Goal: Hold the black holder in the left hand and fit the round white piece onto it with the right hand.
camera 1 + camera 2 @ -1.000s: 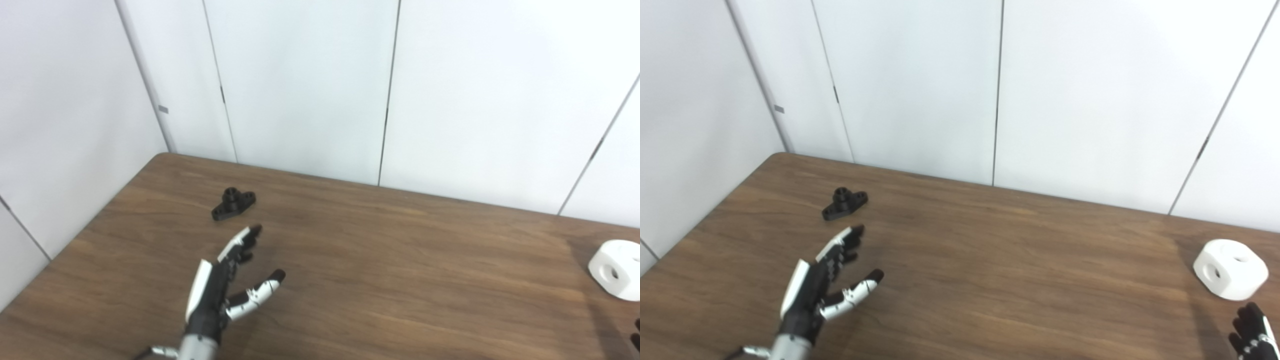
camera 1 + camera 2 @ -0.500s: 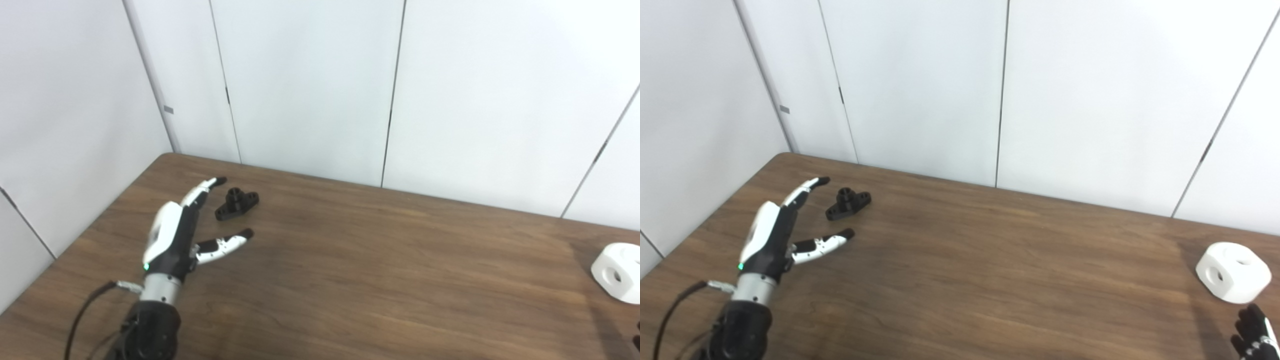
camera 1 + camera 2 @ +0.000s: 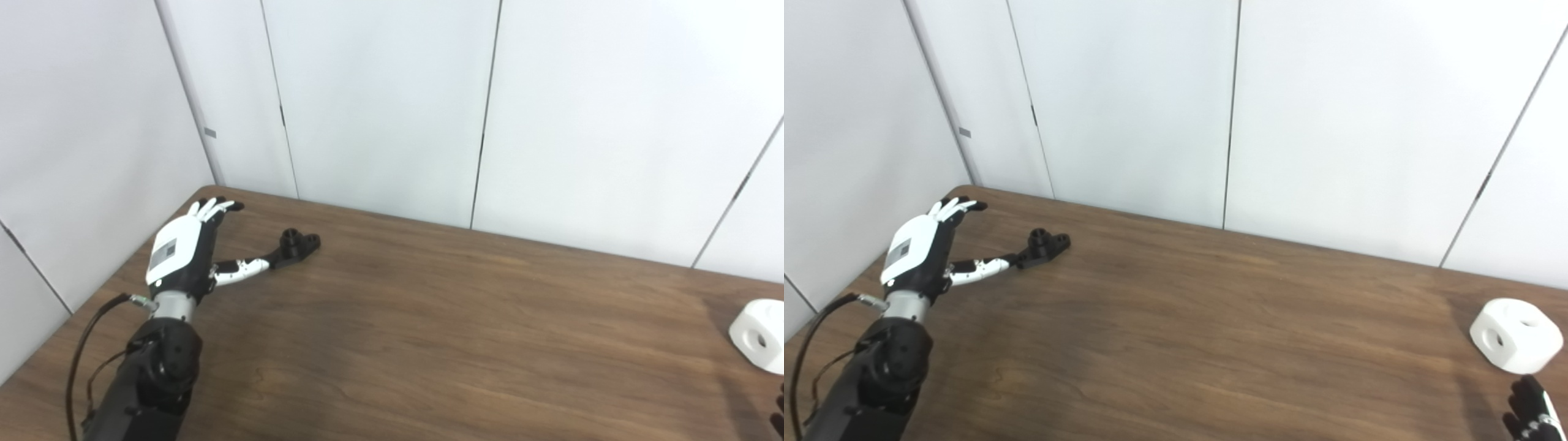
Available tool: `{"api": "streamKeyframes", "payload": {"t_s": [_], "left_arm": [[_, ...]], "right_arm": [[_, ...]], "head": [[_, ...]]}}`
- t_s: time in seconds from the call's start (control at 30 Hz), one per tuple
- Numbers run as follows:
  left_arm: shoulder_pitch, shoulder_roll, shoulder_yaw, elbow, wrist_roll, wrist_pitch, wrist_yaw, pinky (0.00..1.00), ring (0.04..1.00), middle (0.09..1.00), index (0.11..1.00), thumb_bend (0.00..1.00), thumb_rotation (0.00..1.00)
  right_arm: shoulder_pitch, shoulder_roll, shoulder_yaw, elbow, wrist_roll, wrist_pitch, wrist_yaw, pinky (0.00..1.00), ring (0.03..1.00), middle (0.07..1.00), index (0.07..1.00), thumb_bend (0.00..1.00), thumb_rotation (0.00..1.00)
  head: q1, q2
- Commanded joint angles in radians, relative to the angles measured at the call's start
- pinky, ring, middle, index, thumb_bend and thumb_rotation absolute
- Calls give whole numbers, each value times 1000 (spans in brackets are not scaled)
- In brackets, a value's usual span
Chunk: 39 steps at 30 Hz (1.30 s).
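1. Black holder (image 3: 295,247): one piece, lying on the wooden table (image 3: 429,318) near its far left corner, with a raised round boss and a flat flange pointing right.
2. Left hand (image 3: 184,254): one, at the far left of the table, its back turned upward. The fingers (image 3: 214,206) were spread and extended toward the wall, grasping nothing. The thumb (image 3: 242,267) reached rightward, its dark tip at the holder's near end; whether it touched could not be told.
3. Table: one dark brown, wood-grained surface with a rounded far left corner, spanning the full width of both views.
4. Wall panels (image 3: 380,104): plain white, divided by thin dark vertical seams, rising directly behind the table's far edge and along its left side.
5. Round white piece (image 3: 1516,335): one, resting on the table at the far right, well apart from the holder, with round holes in its side and top.
6. Right hand (image 3: 1528,409): only dark fingertips showed at the bottom right corner, just below the white piece and apart from it; whether they were spread or clenched could not be told.
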Motion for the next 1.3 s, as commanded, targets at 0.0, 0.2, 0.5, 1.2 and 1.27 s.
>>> {"api": "streamKeyframes", "payload": {"t_s": [0.0, 0.2, 0.5, 1.2, 1.27], "left_arm": [[-49, 44, 1, 11, 25, -37, 54, 969, 975, 924, 815, 871, 344], [-103, 38, -18, 109, 19, -34, 85, 940, 952, 904, 793, 882, 313], [-173, 10, -18, 195, -115, 52, 6, 904, 971, 928, 807, 898, 308], [-234, 18, -81, 386, -159, 30, 42, 923, 958, 915, 779, 957, 335], [-241, 18, -85, 400, -166, 29, 47, 923, 957, 912, 772, 950, 332]], "right_arm": [[40, 40, 20, 31, 20, -6, 0, 1000, 1000, 987, 971, 659, 1000], [47, 41, 21, 20, 19, 1, -2, 1000, 1000, 976, 974, 645, 1000], [52, 41, 22, 8, 13, 9, -5, 1000, 1000, 964, 971, 618, 1000], [55, 44, 23, 0, 15, 14, -3, 1000, 1000, 954, 962, 615, 1000], [55, 45, 22, 1, 15, 12, -4, 1000, 1000, 954, 963, 617, 1000]], "head": [[1, 0], [-3, 7], [-16, 14], [-24, 17], [-25, 17]]}}
